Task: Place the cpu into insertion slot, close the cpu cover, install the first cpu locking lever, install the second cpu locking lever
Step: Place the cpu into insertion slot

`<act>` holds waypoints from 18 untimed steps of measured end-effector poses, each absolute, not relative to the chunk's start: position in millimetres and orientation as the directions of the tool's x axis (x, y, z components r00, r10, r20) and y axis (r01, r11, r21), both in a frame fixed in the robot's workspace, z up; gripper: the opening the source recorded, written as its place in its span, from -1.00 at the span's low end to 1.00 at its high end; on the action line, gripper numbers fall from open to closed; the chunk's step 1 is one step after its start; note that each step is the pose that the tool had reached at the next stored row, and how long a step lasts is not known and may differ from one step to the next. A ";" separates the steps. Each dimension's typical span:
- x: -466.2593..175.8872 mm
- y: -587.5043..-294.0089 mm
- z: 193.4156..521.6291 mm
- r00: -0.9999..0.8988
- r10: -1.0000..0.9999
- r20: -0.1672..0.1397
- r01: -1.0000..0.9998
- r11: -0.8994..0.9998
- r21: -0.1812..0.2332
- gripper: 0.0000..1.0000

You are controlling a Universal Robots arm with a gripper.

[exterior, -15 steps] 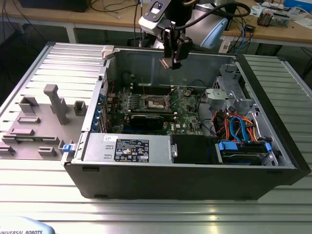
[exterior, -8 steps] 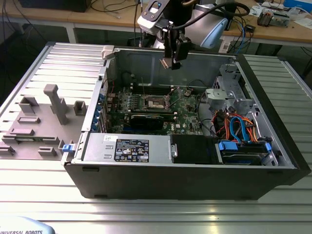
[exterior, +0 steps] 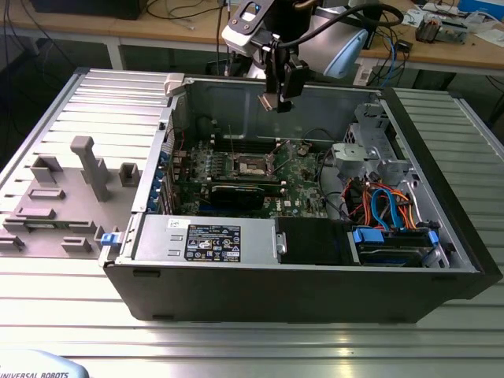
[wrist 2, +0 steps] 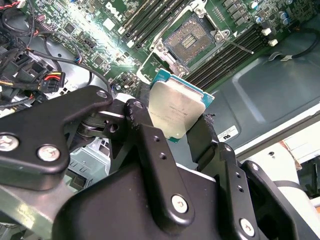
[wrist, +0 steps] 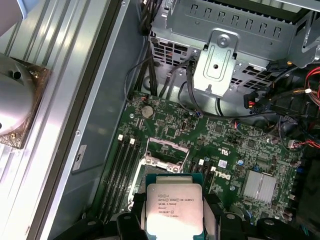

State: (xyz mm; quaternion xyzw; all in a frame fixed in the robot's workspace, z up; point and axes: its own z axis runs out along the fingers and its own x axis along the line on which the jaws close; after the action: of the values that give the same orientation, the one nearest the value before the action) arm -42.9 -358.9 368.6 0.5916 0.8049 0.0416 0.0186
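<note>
My gripper [exterior: 277,100] hangs high over the open computer case, shut on the cpu [exterior: 270,101]. In both wrist views the cpu [wrist 2: 176,106] [wrist: 174,206] sits flat-faced between the black fingers [wrist 2: 145,125], its silver-grey top in plain sight. The insertion slot [exterior: 253,165] lies well below on the green board, uncovered, with its dark centre [wrist 2: 192,42] exposed. In the first wrist view the slot [wrist: 162,160] is partly hidden behind the cpu. The cpu cover [wrist: 169,145] appears swung up at the slot's edge. A thin locking lever [wrist 2: 242,48] sticks out beside the slot.
A black card [exterior: 236,193] lies just in front of the slot, and memory slots [wrist 2: 225,55] flank it. Cables [exterior: 386,206] and a drive cage [exterior: 366,142] fill the case's right side. The power supply [exterior: 205,236] lines the near wall. A grey fixture [exterior: 88,169] stands outside.
</note>
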 end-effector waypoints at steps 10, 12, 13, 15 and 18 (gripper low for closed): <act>-43.0 -358.9 367.0 -0.254 0.967 0.019 0.964 0.251 0.089 0.08; -43.1 -358.9 365.4 -0.233 0.972 0.020 0.969 0.231 0.087 0.08; -43.1 -358.9 364.9 -0.223 0.975 0.020 0.972 0.220 0.085 0.08; -43.1 -358.9 363.4 -0.197 0.980 0.021 0.977 0.194 0.083 0.08; -43.1 -358.9 360.0 -0.141 0.990 0.021 0.987 0.139 0.082 0.08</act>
State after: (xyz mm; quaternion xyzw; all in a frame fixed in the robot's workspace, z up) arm -43.1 -358.9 360.0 0.6549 0.7545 0.0380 0.0191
